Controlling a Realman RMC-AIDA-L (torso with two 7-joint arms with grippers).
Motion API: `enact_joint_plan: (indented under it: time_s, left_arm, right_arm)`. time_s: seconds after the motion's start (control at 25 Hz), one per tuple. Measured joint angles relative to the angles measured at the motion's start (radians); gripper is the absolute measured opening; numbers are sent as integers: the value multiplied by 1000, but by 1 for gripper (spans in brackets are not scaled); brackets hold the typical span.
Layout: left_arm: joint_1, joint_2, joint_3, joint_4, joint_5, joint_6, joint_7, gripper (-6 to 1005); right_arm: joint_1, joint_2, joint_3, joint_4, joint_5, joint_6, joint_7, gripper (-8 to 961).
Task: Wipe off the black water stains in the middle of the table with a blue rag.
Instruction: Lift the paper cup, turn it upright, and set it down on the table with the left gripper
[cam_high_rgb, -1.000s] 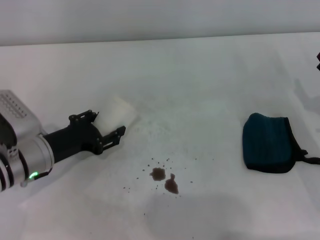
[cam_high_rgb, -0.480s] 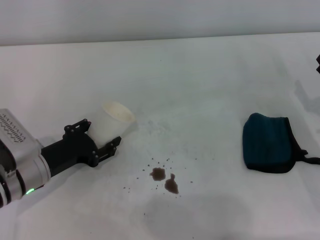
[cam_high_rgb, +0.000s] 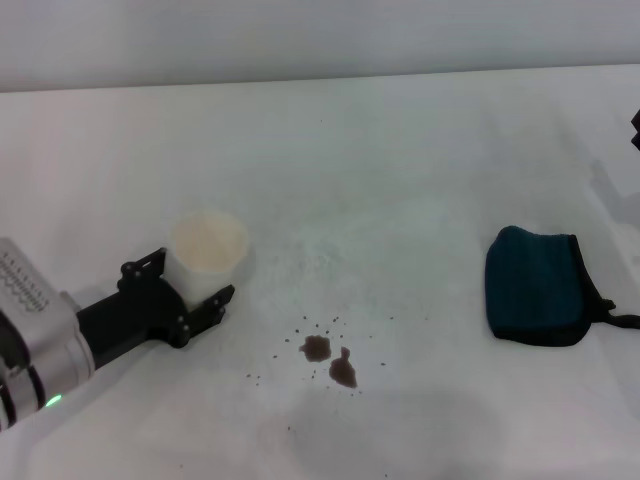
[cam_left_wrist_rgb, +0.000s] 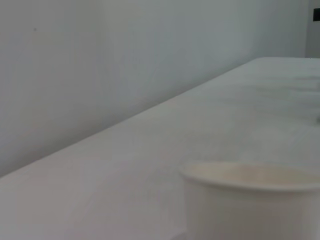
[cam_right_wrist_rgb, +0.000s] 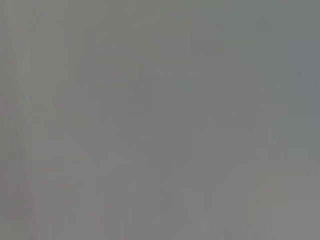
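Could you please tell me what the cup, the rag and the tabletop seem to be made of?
The cup looks like thin white paper, matte, with a rolled rim. The blue rag appears to be soft woven cloth with black edging, slumped and rounded. The table looks like a smooth matte white board; its core cannot be told.

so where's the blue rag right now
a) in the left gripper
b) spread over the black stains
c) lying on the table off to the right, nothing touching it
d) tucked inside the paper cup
c: the blue rag lies on the table at the right, apart from the black water stains, while the left gripper is at the white paper cup.
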Motion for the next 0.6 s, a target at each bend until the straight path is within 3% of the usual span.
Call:
enact_joint_plan:
  time_s: [0.6]
  left_arm:
    - [63,2,-1,13,-72,42,77,752]
  right_arm:
    - [5,0,-1,-13,1,-22,-1,876]
